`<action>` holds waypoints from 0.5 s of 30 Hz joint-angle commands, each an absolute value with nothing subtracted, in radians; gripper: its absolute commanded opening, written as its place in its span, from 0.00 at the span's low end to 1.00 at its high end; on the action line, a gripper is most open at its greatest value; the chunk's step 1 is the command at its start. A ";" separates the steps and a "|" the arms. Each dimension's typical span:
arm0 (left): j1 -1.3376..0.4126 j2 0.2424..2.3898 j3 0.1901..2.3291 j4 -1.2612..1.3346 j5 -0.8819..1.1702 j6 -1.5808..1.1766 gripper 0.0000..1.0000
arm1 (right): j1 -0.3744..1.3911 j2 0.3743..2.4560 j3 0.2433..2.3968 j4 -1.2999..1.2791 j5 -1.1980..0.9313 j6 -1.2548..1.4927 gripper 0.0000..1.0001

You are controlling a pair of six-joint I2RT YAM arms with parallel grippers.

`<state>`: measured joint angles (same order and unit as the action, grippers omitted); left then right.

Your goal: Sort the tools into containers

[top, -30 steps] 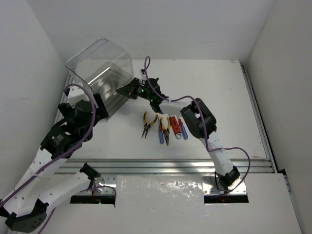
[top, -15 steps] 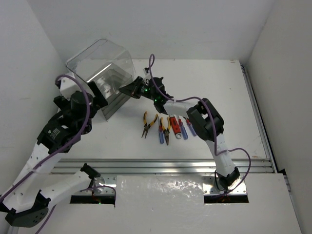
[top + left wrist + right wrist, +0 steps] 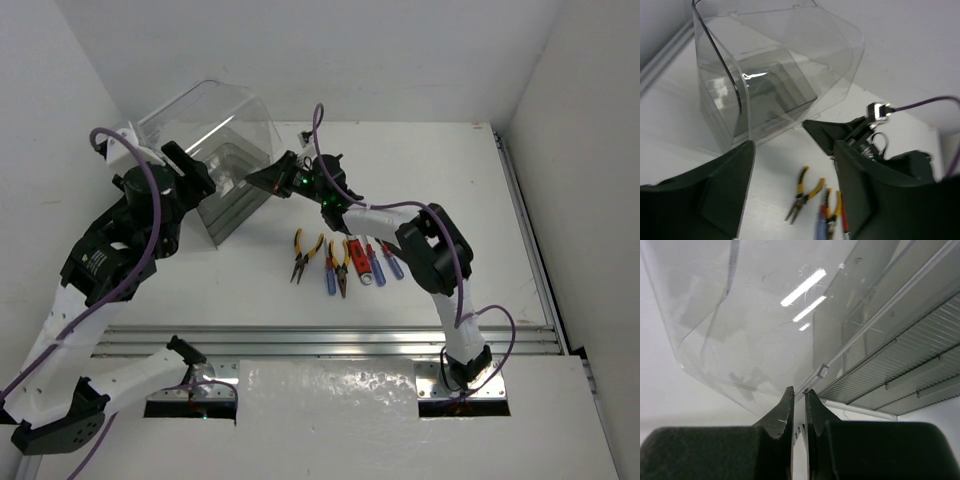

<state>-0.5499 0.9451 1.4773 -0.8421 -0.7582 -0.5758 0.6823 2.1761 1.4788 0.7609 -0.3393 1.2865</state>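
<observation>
The large clear box [image 3: 205, 135] stands tilted at the back left, with clear trays inside; it also shows in the left wrist view [image 3: 775, 75] and fills the right wrist view [image 3: 765, 315]. My right gripper [image 3: 272, 182] is shut on the box's thin lower right edge [image 3: 799, 395]. My left gripper [image 3: 188, 168] is open and empty beside the box's left front, its fingers [image 3: 720, 190] wide apart. Two yellow-handled pliers [image 3: 303, 252] [image 3: 340, 266], a red-handled tool [image 3: 357, 254] and blue-handled screwdrivers [image 3: 329, 280] lie in a row mid-table. I see no wrench or black-handled tool.
White walls close in on the left, back and right. A metal rail [image 3: 340, 340] runs across the table's near edge and another [image 3: 525, 230] along the right side. Purple cables loop over both arms.
My left arm has lifted and swung back towards the box's left side. My right gripper has stayed on the box's edge and shifted slightly back.
</observation>
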 commanded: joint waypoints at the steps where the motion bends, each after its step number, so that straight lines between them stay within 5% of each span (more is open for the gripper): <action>1: -0.543 0.950 1.505 -0.831 -0.747 -0.581 0.58 | 0.689 2.069 1.490 0.884 -0.360 1.233 0.01; 3: -0.543 0.948 1.506 -0.831 -0.759 -0.580 0.27 | 0.690 2.057 1.488 0.874 -0.360 1.226 0.01; 6: -0.542 0.953 1.509 -0.821 -0.784 -0.566 0.01 | 0.689 2.049 1.488 0.868 -0.360 1.221 0.01; 15: -0.479 1.163 1.781 -0.958 -0.756 -0.574 0.00 | 0.690 2.031 1.497 0.873 -0.351 1.216 0.01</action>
